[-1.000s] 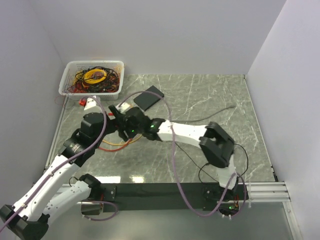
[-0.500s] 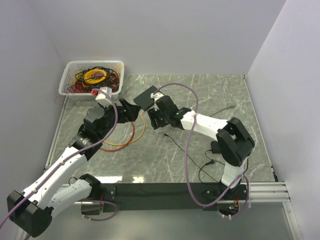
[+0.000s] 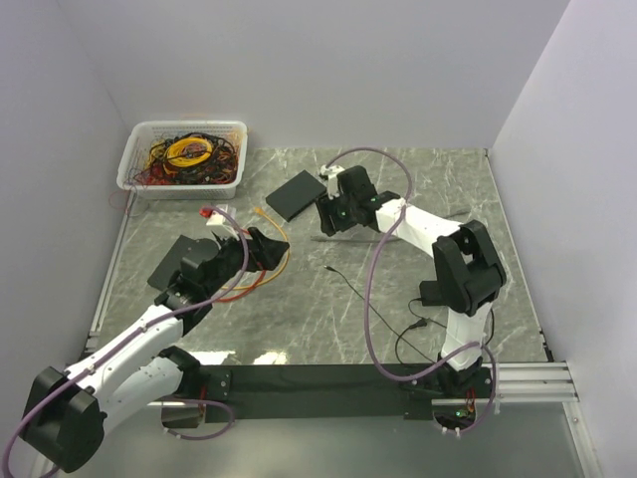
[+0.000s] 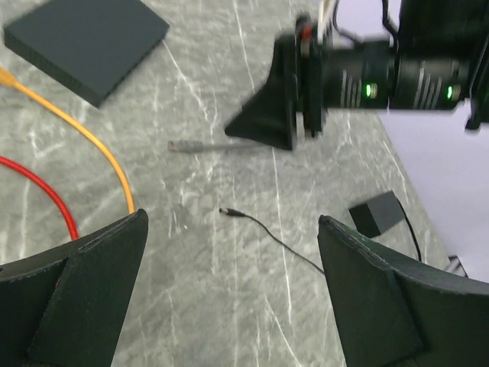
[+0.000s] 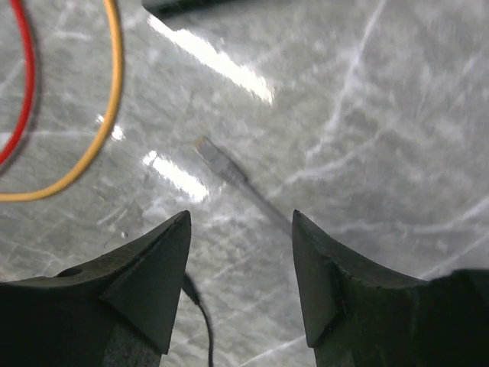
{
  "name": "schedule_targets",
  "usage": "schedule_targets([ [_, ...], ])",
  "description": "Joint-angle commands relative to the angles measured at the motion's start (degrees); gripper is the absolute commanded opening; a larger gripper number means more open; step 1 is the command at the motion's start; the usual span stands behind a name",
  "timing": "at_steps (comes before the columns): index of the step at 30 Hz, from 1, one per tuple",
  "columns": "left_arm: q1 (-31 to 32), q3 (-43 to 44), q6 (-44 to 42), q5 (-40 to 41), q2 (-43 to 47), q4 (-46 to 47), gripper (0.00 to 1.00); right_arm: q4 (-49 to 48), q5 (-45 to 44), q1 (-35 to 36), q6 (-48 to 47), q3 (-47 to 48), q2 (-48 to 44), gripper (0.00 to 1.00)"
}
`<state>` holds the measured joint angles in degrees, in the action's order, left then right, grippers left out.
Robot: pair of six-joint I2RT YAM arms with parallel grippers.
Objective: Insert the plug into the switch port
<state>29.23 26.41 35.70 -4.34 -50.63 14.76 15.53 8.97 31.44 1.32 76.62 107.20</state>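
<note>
Marble table (image 3: 418, 179): one grey-veined top, everything below lies on it.
Switch (image 3: 296, 193): one flat black box toward the far middle; its ports cannot be made out.
Plug (image 5: 216, 162): one, on the end of one grey cable (image 5: 260, 200), lying flat on the table near the switch but apart from it, in no port.
Right claw (image 5: 241, 260): low over the grey cable beside the plug, jaws partly apart with nothing between them; whether a tip touches the cable cannot be told.
Left claw (image 4: 229, 290): jaws spread wide, empty, high over the table, left of the plug.
Loose cables: one orange cable (image 4: 107, 153) and one red cable (image 4: 46, 195), both left of the plug; one thin black wire (image 4: 260, 225) on the near side of it.
Basket (image 3: 179, 186): one, white, in the far left corner, full of tangled cables.
</note>
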Motion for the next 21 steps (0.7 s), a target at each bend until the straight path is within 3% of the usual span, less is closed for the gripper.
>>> schedule_targets([
  [1,-0.1,-0.5,1.1,-3.2,-0.1,6.8,0.99,1.1,7.4,-0.2,-5.7,4.7,2.5,0.61],
  [9,-0.1,-3.5,0.4,-2.7,1.6,7.4,1.0,4.6,8.5,-0.9,-8.5,8.6,9.1,0.52],
  [21,-0.1,-4.4,0.0,-3.0,1.6,7.4,1.0,4.8,8.3,-0.9,-8.1,7.5,10.1,0.44],
])
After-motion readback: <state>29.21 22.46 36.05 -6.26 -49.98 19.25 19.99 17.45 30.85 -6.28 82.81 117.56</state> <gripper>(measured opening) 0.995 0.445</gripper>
